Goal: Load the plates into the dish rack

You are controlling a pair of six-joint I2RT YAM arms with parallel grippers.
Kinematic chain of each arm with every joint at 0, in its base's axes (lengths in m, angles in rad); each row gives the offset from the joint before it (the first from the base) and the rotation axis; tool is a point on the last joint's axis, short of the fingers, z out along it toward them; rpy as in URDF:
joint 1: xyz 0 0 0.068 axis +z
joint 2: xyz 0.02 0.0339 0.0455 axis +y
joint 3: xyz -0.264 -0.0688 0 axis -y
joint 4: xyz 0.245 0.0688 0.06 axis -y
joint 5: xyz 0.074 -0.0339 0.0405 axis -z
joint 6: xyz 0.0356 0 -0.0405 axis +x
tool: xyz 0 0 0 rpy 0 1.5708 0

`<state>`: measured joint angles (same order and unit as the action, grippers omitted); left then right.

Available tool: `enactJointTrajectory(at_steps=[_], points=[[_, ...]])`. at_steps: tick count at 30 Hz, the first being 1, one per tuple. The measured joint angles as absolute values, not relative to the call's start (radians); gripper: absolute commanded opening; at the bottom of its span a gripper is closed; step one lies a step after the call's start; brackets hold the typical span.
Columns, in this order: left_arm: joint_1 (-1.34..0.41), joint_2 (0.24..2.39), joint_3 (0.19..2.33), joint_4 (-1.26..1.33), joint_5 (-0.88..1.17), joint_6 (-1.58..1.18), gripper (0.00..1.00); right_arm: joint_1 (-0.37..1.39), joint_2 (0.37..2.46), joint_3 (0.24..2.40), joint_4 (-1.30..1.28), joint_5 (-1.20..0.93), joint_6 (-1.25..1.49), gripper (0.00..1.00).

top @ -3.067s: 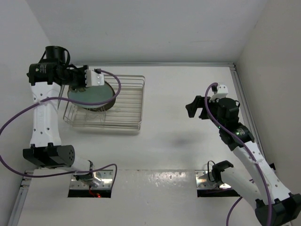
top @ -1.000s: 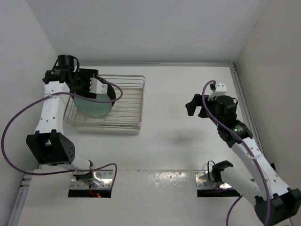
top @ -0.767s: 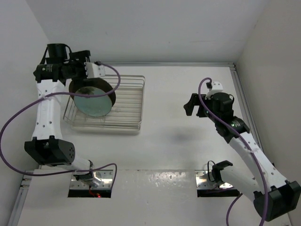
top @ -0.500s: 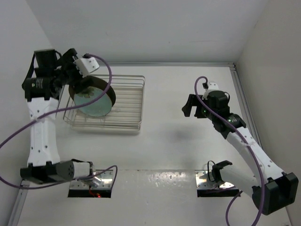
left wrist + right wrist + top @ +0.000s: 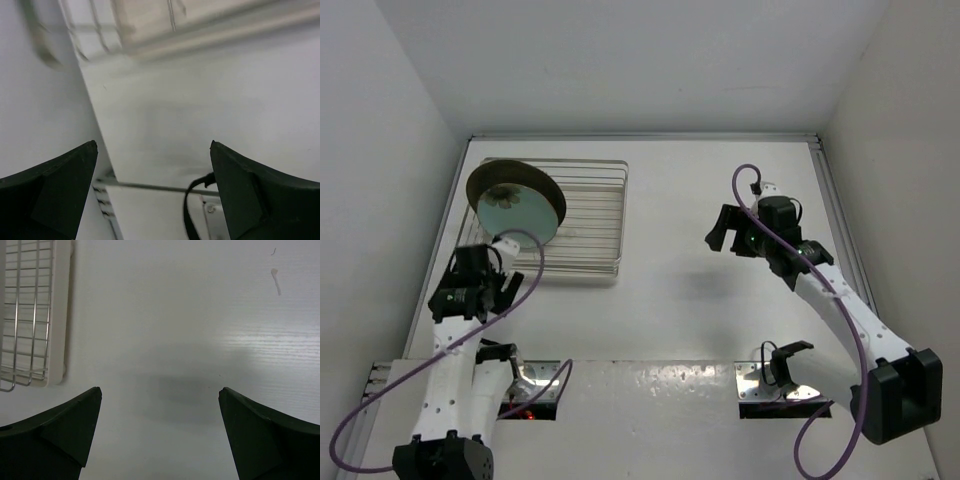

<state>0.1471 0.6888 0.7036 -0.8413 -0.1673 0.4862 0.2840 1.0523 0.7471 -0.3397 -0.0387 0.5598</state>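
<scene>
Here: left gripper (image 5: 485, 275), black fingers (image 5: 55, 185) spread wide, nothing between them, nothing touched. Same for right gripper (image 5: 723, 232): wide apart, empty, up over the smooth white table (image 5: 200, 315). Round plates (image 5: 515, 210) in the left end of the dish rack (image 5: 595, 220), leaning on edge, pale green in front, shiny dark brown behind. Rack of thin silvery wire, box-shaped, flat on the table, well apart from the right gripper.

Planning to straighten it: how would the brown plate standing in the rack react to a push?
Standing tilted on edge, the brown plate probably tips or rolls easily. Its glossy finish suggests slippery, likely breakable. The wire dish rack may slide.
</scene>
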Motion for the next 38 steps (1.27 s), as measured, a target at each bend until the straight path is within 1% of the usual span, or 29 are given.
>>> enactJointTrajectory(at_steps=[1, 4, 8, 17, 27, 38], points=[[0.149, 0.665, 0.625, -0.824, -0.209, 0.476, 1.0, 0.282, 1.055, 0.74, -0.34, -0.039, 0.562, 0.99], [0.17, 0.61, 0.481, -0.81, -0.279, 0.461, 1.0, 0.277, 1.063, 0.73, -0.343, -0.039, 0.566, 0.99], [0.198, 0.533, 0.386, -0.759, -0.346, 0.458, 1.0, 0.276, 1.064, 0.729, -0.342, -0.039, 0.564, 0.99], [0.205, 0.508, 0.384, -0.673, -0.419, 0.427, 1.0, 0.275, 1.068, 0.709, -0.345, -0.039, 0.562, 0.99], [0.216, 0.484, 0.384, -0.662, -0.439, 0.417, 1.0, 0.274, 1.045, 0.623, -0.338, -0.039, 0.576, 0.99], [0.202, 0.475, 0.381, -0.662, -0.446, 0.413, 1.0, 0.271, 1.028, 0.614, -0.321, -0.055, 0.596, 0.99]])
